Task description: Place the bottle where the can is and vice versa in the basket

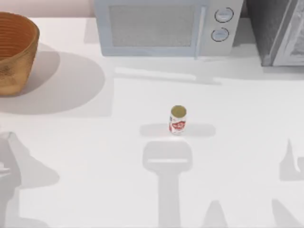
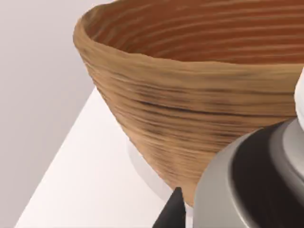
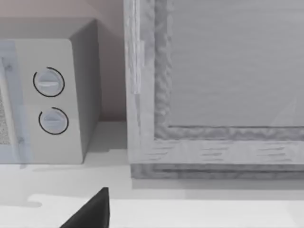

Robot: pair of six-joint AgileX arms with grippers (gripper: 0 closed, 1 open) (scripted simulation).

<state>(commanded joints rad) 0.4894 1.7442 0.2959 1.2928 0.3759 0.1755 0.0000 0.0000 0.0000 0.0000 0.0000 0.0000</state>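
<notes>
The can (image 1: 177,119) stands upright in the middle of the table, white with red marks and a tan-gold top. The woven golden-brown basket (image 1: 19,57) sits at the far left; what shows of its ribbed inside (image 2: 199,33) is bare. A dark part of my left gripper (image 2: 173,211) shows close beside the basket's wall. Next to it is a glossy grey rounded body (image 2: 247,185) with a white part; I cannot tell whether it is the bottle. A dark part of my right gripper (image 3: 92,211) shows low over the table at the far right.
A light grey microwave (image 1: 164,26) with two round knobs stands at the back centre. A darker grey appliance (image 1: 278,31) with a framed door (image 3: 218,85) stands at the back right. Arm shadows lie across the front of the white table (image 1: 95,156).
</notes>
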